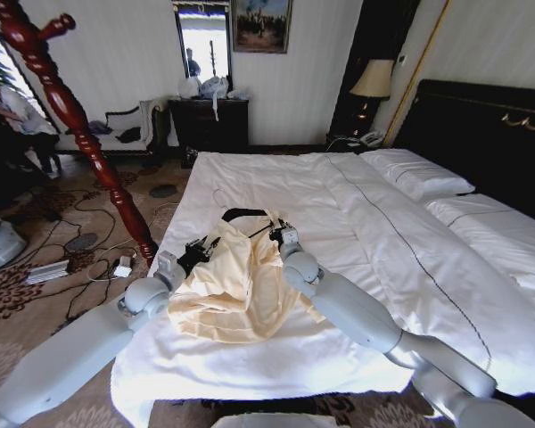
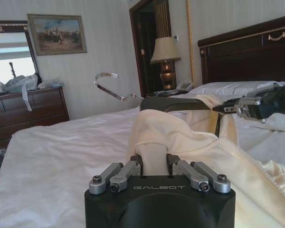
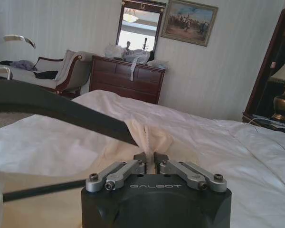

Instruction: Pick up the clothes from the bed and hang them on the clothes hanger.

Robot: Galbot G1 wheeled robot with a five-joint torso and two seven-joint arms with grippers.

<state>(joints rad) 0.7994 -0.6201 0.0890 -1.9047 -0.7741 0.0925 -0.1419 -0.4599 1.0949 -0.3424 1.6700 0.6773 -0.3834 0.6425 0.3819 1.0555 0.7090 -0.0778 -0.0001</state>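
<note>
The clothes (image 1: 236, 285), a cream long-sleeved garment, lie bunched on the white bed (image 1: 374, 267) near its foot. The black clothes hanger (image 1: 242, 214) lies at the garment's far end, its bar tucked into the fabric. In the left wrist view the hanger's metal hook (image 2: 113, 87) sticks up beyond the clothes (image 2: 180, 137). My left gripper (image 1: 199, 250) (image 2: 154, 164) is shut on a fold of one shoulder. My right gripper (image 1: 276, 234) (image 3: 149, 159) is shut on the cream edge (image 3: 147, 137) of the other shoulder, beside the hanger's black arm (image 3: 61, 111).
A tall reddish-brown wooden stand (image 1: 71, 116) rises off the bed's left side, with cables (image 1: 80, 241) on the carpet around its foot. A dark dresser (image 1: 209, 120) stands against the far wall. Pillows (image 1: 419, 174), the black headboard (image 1: 481, 125) and a lamp (image 1: 372, 80) are at right.
</note>
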